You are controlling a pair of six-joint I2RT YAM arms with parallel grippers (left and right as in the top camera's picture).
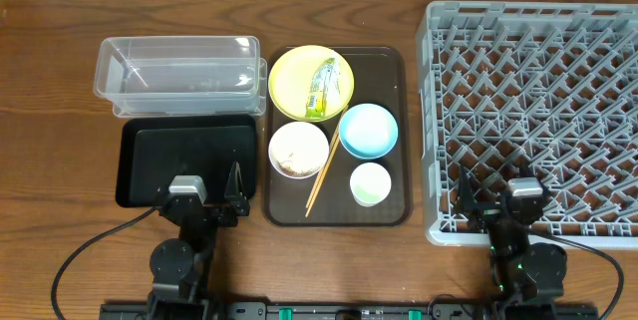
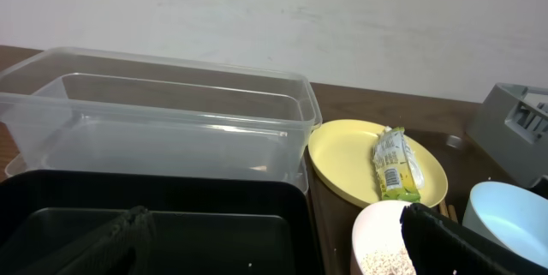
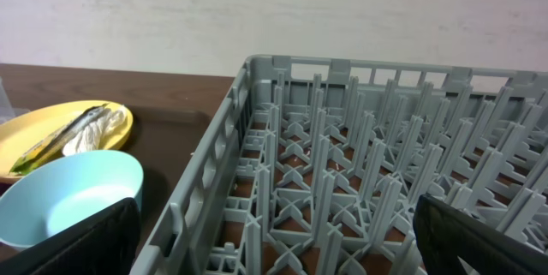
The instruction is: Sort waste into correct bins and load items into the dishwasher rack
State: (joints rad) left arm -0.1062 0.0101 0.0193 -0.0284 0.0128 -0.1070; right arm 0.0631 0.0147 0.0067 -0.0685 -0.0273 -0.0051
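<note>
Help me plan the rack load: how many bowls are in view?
2. The white bowl sits on the brown tray's left side; the light blue bowl sits to its right, between the yellow plate and the green cup. None appears hidden.

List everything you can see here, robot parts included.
table: one, brown wood, under everything
tub: one, clear, back left
shallow tray: one, black, before the tub
serving tray: one, dark brown, centre
plate: one, yellow, serving tray's back
wrapper: one, yellow-green, on plate
blue bowl: one, light blue, serving tray's right
white bowl: one, white, left of blue bowl
food scraps: several, whitish, in white bowl
chopsticks: two, wooden, between the bowls
cup: one, pale green, before blue bowl
rack: one, grey, far right
left end effector: one, black, open, by shallow tray
right end effector: one, black, open, by rack
</note>
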